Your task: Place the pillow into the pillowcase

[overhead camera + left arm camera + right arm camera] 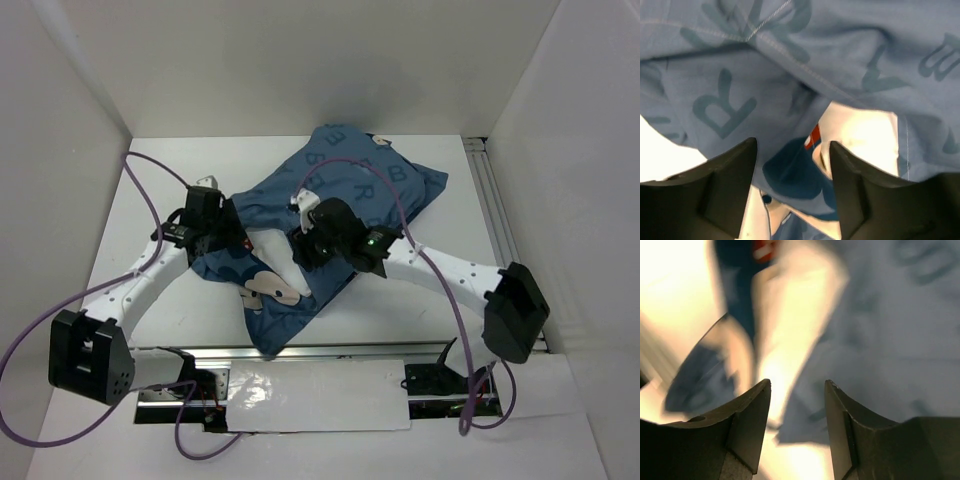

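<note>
The dusty-blue pillowcase (pixel 365 190) lies crumpled diagonally across the middle of the table, with a mouse face print (pixel 268 287) near its near end. A strip of the white pillow (pixel 275 248) shows at the cover's opening between my two grippers; the rest is hidden inside. My left gripper (pixel 232 240) is open at the cover's left edge. In the left wrist view (pixel 792 150) blue cloth (pixel 740 75) with a red bow (pixel 812 137) lies between the jaws. My right gripper (pixel 303 245) is open over the cover's middle. The right wrist view (pixel 797 385) is blurred, with blue cloth (pixel 890 330).
White walls close in the table at the back and both sides. An aluminium rail (pixel 330 352) runs along the near edge, with a white sheet (pixel 310 395) in front. Another rail (pixel 495 200) runs along the right side. Purple cables (pixel 150 200) loop by the left arm.
</note>
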Controlling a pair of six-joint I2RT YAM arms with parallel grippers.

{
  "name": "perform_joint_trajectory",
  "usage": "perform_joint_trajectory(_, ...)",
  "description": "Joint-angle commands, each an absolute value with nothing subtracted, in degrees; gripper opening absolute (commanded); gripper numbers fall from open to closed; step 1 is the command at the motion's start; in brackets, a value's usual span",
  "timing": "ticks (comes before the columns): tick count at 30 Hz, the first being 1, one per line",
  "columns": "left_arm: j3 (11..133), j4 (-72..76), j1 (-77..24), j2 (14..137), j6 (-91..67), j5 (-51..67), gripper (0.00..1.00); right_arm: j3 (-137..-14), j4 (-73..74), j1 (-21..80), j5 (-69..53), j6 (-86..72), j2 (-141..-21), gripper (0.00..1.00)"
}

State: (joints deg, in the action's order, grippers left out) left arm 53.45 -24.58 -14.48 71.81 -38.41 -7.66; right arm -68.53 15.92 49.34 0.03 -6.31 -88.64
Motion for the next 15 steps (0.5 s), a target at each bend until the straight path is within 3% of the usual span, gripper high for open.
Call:
perform_joint_trajectory(1, 54.13, -19.51, -14.59, 74.34, -35.87, -8.88, 0.66, -63.92, 12.30, 53.43, -10.18, -2.82, -82.18, 0.54)
perform_joint_trajectory(5, 55.36, -18.81, -14.59, 78.92, -34.72, -7.65, 0.45, -63.90, 12.30, 55.45, -14.24, -2.29, -84.98, 0.52)
perform_joint_trajectory(7, 55.37, -18.81, -14.59, 79.53, -34.72, -7.65, 0.28, -63.90, 12.30, 55.98, -14.24, -2.29, -87.88, 0.52)
perform_joint_trajectory(10, 56.42, -19.69, -14.59, 79.54, -34.72, -8.53, 0.15, -65.74, 12.30, 55.99, -14.24, -2.81, -92.27, 0.52)
perform_joint_trajectory(11, 56.43, -19.69, -14.59, 78.93, -34.72, -9.22, 0.04, -66.79, 12.30, 55.99, -14.24, -3.33, -93.24, 0.50)
perform_joint_trajectory(15, 55.90, -19.69, -14.59, 75.43, -33.58, -9.76, 0.00, -68.20, 12.30, 55.99, -18.53, -3.34, -97.46, 0.47)
